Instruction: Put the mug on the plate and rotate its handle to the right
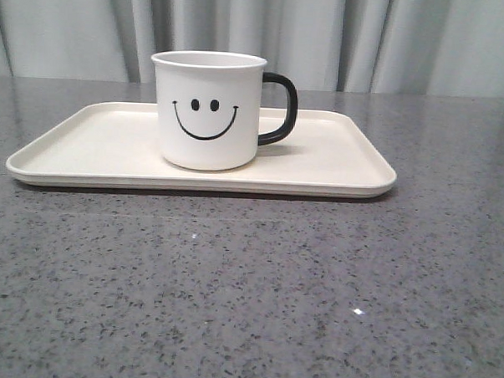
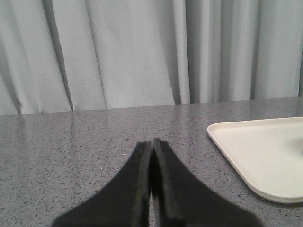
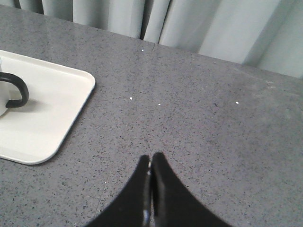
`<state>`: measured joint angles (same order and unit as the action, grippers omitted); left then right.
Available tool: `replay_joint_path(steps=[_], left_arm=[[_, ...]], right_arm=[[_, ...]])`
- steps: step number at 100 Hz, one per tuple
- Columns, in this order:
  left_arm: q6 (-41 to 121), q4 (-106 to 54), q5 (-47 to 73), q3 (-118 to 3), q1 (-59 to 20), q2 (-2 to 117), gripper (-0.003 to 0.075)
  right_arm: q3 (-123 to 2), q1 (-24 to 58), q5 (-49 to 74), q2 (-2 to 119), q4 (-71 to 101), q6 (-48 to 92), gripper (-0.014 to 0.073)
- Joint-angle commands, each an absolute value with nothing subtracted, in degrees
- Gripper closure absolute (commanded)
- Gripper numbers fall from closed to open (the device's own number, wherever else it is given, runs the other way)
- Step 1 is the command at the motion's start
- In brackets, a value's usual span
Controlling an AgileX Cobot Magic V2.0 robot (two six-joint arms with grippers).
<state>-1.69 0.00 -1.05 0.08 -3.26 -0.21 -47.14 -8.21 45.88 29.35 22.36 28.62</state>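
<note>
The white mug (image 1: pixel 207 110) with a black smiley face stands upright on the cream plate (image 1: pixel 337 163), about at the plate's middle. Its black handle (image 1: pixel 280 109) points right. The handle also shows in the right wrist view (image 3: pixel 15 90), on the plate (image 3: pixel 47 113). My left gripper (image 2: pixel 152 142) is shut and empty over bare table, off the plate's (image 2: pixel 265 151) left end. My right gripper (image 3: pixel 151 157) is shut and empty over bare table, off the plate's right end. Neither gripper shows in the front view.
The grey speckled table (image 1: pixel 247 298) runs all round the plate. A pale grey curtain (image 1: pixel 367 35) hangs behind the table's far edge.
</note>
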Motion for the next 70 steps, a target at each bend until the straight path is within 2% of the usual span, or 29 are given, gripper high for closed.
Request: replay_joint_path(steps=[1,27,41,56,70], left_arm=[[-1.82,0.31,-5.86,0.55,-2.91,-1.95,0.074],[-1.82,0.31,-5.86,0.55,-2.91,-1.95,0.074],[-1.82,0.31,-5.86,0.55,-2.91,-1.95,0.0741],[-1.82,0.31,-5.86,0.55,-2.91,-1.95,0.074],[-1.82,0.31,-5.86,0.55,-2.91,-1.95,0.074]], right_arm=[[-48.66,-8.12,42.32,29.41,22.97,28.74,0.0714],[-48.58,-8.0,42.31,27.69,22.97,28.74,0.0714],[-47.51,-5.2,41.83,24.01,22.76,28.93,0.0714],[-41.76,-0.26,33.82,18.09,23.62,28.53,0.0714],[-30.67,2.68,24.08,11.71,25.57,28.53,0.0714]])
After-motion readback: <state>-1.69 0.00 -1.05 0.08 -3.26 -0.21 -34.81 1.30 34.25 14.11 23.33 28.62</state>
